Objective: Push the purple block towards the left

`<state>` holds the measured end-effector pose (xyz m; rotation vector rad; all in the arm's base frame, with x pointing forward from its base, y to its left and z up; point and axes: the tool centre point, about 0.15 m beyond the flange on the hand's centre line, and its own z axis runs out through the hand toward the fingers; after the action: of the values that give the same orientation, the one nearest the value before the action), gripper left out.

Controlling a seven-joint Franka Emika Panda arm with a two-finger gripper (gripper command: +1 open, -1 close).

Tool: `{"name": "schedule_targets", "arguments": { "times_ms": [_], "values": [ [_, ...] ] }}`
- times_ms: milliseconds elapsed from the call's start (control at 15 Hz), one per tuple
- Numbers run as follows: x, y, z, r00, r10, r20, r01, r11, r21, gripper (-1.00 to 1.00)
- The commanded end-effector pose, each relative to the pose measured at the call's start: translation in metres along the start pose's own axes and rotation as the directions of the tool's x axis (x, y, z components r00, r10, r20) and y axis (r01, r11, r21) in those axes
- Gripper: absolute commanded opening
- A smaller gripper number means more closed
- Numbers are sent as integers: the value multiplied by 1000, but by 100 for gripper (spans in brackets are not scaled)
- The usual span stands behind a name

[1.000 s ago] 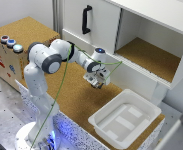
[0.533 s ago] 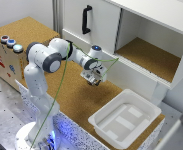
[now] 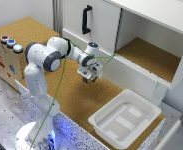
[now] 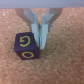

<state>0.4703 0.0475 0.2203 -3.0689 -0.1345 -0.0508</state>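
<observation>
Bare cork table (image 4: 65,65) lies open all around the purple block (image 4: 26,46); only the tool (image 4: 39,44) stands just beside it, fingers touching one face.

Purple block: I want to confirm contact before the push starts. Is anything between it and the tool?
Nothing visible. In the wrist view the tool sits right at the purple block, its fingers against the block's edge, with only bare cork around them.
</observation>
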Motion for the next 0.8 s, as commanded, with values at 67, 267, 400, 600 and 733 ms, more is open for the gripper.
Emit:
{"name": "schedule_targets", "arguments": {
  "times_ms": [67, 267, 400, 600, 733],
  "values": [
    [20, -38, 1, 993, -2, 119, -18, 987, 162, -100],
    [19, -65, 6, 987, -98, 127, 74, 980, 182, -100],
    [19, -80, 7, 981, -148, 126, 122, 973, 197, -100],
    [16, -97, 9, 969, -219, 118, 191, 958, 212, -100],
    [15, -106, 7, 958, -268, 97, 244, 947, 209, -100]
  ]
}}
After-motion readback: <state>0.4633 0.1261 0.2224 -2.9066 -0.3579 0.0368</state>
